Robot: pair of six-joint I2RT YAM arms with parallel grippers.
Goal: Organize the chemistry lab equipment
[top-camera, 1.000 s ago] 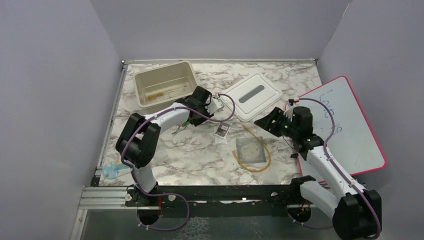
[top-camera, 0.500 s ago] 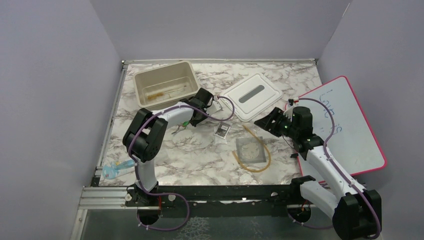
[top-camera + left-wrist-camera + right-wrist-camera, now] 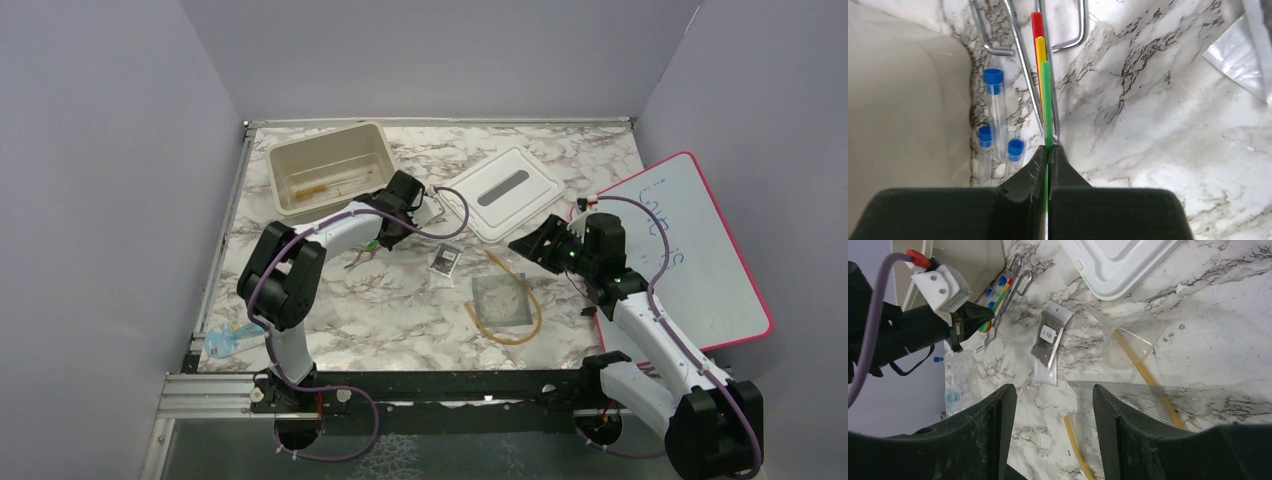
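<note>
two arms work over a marble table. from above, the left gripper is low, just in front of the beige bin. the right gripper hangs near the white lid, above the amber tubing loop that curls around the wire gauze. the black-and-white packet lies between the arms. the bin holds a thin brown brush and a pale slender item i cannot name; the other kit lies outside it.

at the left wrist, the jaws are clenched on the middle of the green-handled tool. it lies on the marble along the metal tongs, with yellow and red strips beside it. three blue-capped vials lie just beside the bin wall. to do this pickup well, i judge the lift should go straight up and slowly. the grip is partway along, but the tool may droop, slip or drag the tongs. it should clear the rim before release.

at the right wrist, the fingers stand wide apart, grasping nothing, with the packet and gauze below.
</note>
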